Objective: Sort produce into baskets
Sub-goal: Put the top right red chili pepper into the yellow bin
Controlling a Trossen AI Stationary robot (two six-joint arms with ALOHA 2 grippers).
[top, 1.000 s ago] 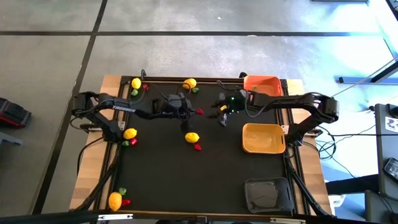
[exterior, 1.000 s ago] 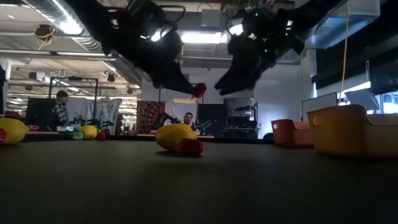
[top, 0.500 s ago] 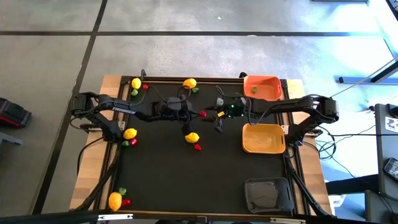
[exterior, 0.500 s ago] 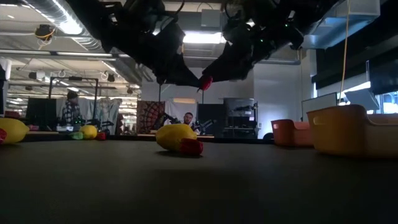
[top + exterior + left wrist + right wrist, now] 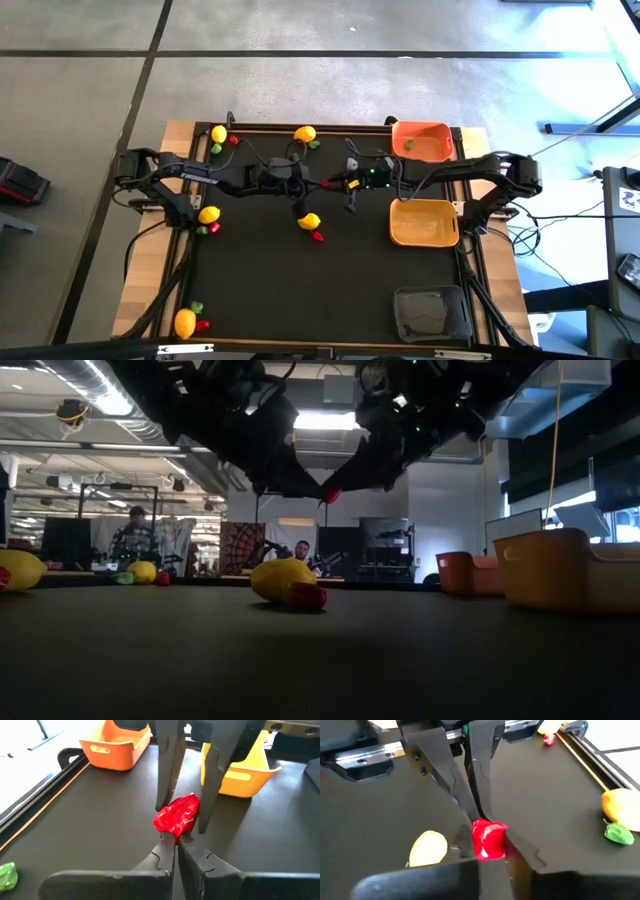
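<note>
Both dark six-joint arms reach inward and meet tip to tip just above the centre of the high view. The left end effector (image 5: 318,183) has its two fingers pressed together, pinching a small red piece. The right end effector (image 5: 333,183) faces it, its fingers closed against that same piece's sides.

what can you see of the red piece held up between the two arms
The red piece is small, lumpy and glossy, like crinkled plastic, with pale highlights. It hangs in the air above the dark mat, over the middle of the table's far half, not touching the surface. The left claw is shut on its edge with its fingertips. The right claw has its fingers on either side of it, closing in on its flanks. It looks like a handover between arms.
</note>
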